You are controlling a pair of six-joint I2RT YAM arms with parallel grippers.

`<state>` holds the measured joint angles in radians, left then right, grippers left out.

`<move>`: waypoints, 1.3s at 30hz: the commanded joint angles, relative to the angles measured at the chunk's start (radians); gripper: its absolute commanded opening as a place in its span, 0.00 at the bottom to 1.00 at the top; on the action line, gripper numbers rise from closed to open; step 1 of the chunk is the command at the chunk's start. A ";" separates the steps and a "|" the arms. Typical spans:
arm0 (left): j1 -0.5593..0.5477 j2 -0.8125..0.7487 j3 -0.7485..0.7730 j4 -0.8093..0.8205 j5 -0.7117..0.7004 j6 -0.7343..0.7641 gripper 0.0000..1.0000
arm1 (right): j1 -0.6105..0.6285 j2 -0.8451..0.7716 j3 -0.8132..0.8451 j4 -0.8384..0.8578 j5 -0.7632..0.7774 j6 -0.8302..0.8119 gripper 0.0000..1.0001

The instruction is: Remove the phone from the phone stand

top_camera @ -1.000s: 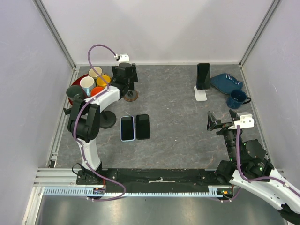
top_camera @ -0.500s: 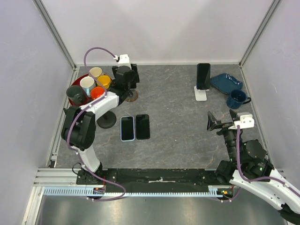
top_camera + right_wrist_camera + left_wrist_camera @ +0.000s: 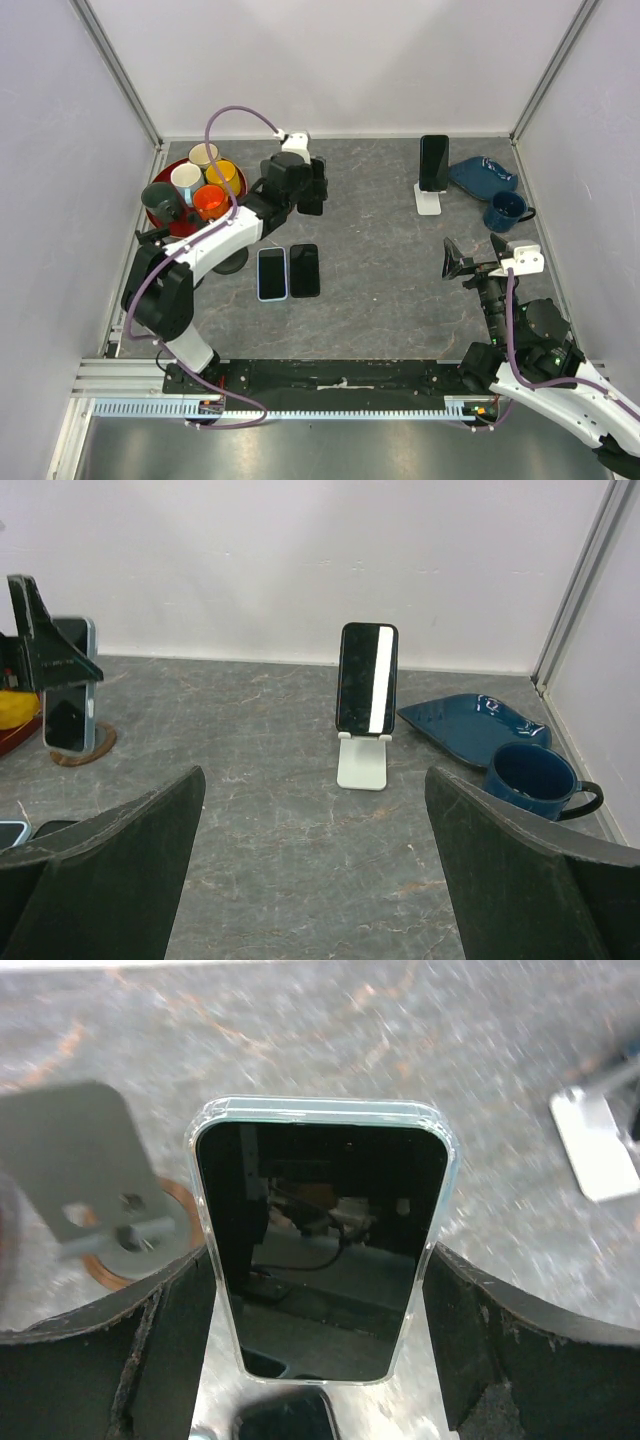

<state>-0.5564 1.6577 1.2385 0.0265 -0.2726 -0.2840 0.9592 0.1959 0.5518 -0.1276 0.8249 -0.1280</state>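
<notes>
Grey stone-look table (image 3: 380, 270) | right gripper (image 3: 452, 260): spread wide, nothing held, well right of round brown phone stand (image 3: 100, 1210) | left gripper (image 3: 320, 1290): closed on black clear-cased phone (image 3: 320, 1240), held upright just beside that stand, off its grey plate

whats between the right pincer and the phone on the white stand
Only bare table lies between the right pincer and the phone on the white stand; the right wrist view shows it.
</notes>
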 commanded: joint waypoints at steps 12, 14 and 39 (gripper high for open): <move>-0.175 0.065 0.188 -0.646 0.135 -0.392 0.02 | 0.001 -0.007 -0.004 0.031 -0.006 -0.004 0.98; -0.198 0.100 0.205 -0.689 0.109 -0.450 0.02 | 0.001 -0.007 -0.004 0.029 -0.009 -0.004 0.98; -0.287 0.364 0.326 -0.770 0.003 -0.626 0.02 | 0.003 -0.030 -0.010 0.026 -0.001 -0.005 0.98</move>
<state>-0.8421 2.0270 1.5272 -0.7372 -0.2352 -0.8547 0.9592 0.1776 0.5484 -0.1276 0.8242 -0.1280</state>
